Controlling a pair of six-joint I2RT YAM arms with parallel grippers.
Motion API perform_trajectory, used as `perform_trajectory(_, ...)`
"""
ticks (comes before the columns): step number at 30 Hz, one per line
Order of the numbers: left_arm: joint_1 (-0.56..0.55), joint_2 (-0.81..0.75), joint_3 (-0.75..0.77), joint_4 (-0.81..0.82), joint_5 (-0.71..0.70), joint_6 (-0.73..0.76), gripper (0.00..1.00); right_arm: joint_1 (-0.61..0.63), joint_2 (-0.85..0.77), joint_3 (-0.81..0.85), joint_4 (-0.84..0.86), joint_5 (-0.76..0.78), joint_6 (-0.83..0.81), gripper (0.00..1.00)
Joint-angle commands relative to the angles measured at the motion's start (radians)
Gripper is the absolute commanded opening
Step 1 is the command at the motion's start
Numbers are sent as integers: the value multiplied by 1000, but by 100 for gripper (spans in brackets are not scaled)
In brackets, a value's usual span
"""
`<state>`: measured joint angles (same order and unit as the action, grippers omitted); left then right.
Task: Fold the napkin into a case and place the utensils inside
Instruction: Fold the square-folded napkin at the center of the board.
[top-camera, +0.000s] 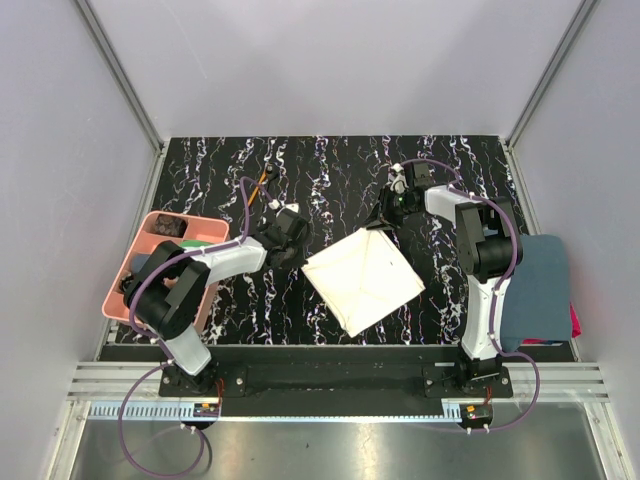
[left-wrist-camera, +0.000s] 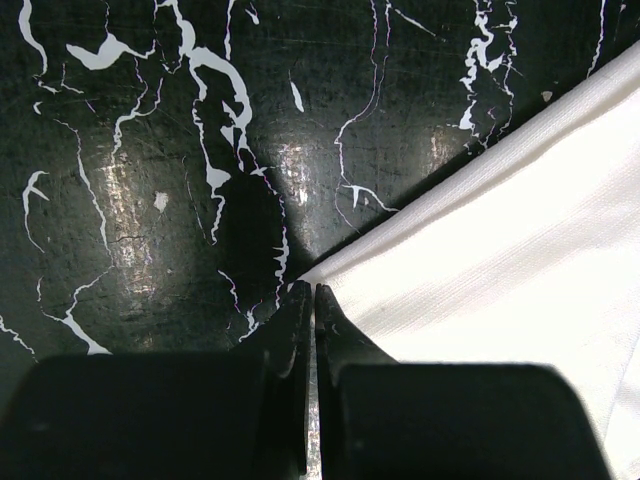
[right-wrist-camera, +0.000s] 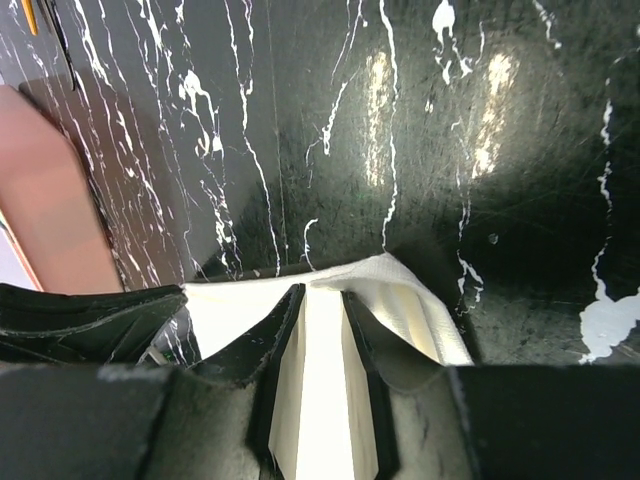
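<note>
The cream napkin (top-camera: 363, 278) lies spread flat on the black marbled table, turned like a diamond, with crease lines across it. My left gripper (top-camera: 297, 252) is at its left corner. In the left wrist view that gripper (left-wrist-camera: 313, 290) is shut, its tips meeting right on the corner of the napkin (left-wrist-camera: 520, 230). My right gripper (top-camera: 383, 218) is at the far corner; its jaws (right-wrist-camera: 322, 292) stand slightly apart over the napkin (right-wrist-camera: 322, 400), whose edge puckers up beside the right finger. An orange-handled utensil (top-camera: 263, 182) lies at the back left.
A pink compartment tray (top-camera: 150, 285) with dark items sits at the left table edge and shows in the right wrist view (right-wrist-camera: 50, 200). A dark blue-grey towel (top-camera: 540, 290) hangs off the right side. Grey walls close in the table.
</note>
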<state>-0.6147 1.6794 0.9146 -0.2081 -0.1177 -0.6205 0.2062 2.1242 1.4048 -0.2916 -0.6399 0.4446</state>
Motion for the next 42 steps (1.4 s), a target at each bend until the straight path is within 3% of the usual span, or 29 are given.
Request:
perform_trajectory(1, 6, -29, 9, 0, -39, 28, 0, -4, 19, 48, -18, 31, -33, 29)
perform_trajectory(4, -11, -110, 30, -60, -108, 42, 23, -4, 28, 49, -20, 26, -35, 29)
perform_trajectory(5, -31, -138, 36, -91, -161, 42, 38, -4, 28, 46, -20, 25, -35, 29)
perform_trajectory(6, -40, -165, 43, -105, -183, 42, 44, -4, 29, 46, -20, 22, -30, 29)
perform_trajectory(8, -66, -242, 46, -103, -163, 36, 47, -4, 29, 42, -21, 19, -30, 29)
perform_trajectory(10, -85, -282, 23, -55, -72, 30, 42, -4, 26, 39, -20, 19, -30, 29)
perform_trajectory(11, -92, -280, 11, 17, 76, 22, 38, -4, 25, 37, -20, 16, -29, 29)
perform_trajectory(12, -97, -271, 4, 51, 152, 12, 26, -4, 19, 37, -20, 14, -24, 29)
perform_trajectory(14, -127, -219, -10, 160, 296, -16, 19, -2, 7, 36, -21, 3, -11, 29)
perform_trajectory(17, -145, -138, -6, 205, 343, -50, 11, 7, -81, 33, -52, 14, 5, 33)
perform_trajectory(20, -145, -84, 1, 230, 325, -54, 9, 28, -214, 2, -142, 94, -7, 47)
perform_trajectory(25, -145, -43, 13, 243, 320, -48, 7, 105, -389, -203, -176, 102, 17, 53)
perform_trajectory(29, -145, -26, 12, 211, 282, -65, 5, 246, -504, -368, -101, 86, 78, 49)
perform_trajectory(35, -145, -3, -26, 148, 222, -77, 0, 398, -610, -538, 72, 52, 212, 32)
perform_trajectory(42, -145, 29, -51, 161, 217, -100, 0, 476, -544, -609, 218, -6, 276, 23)
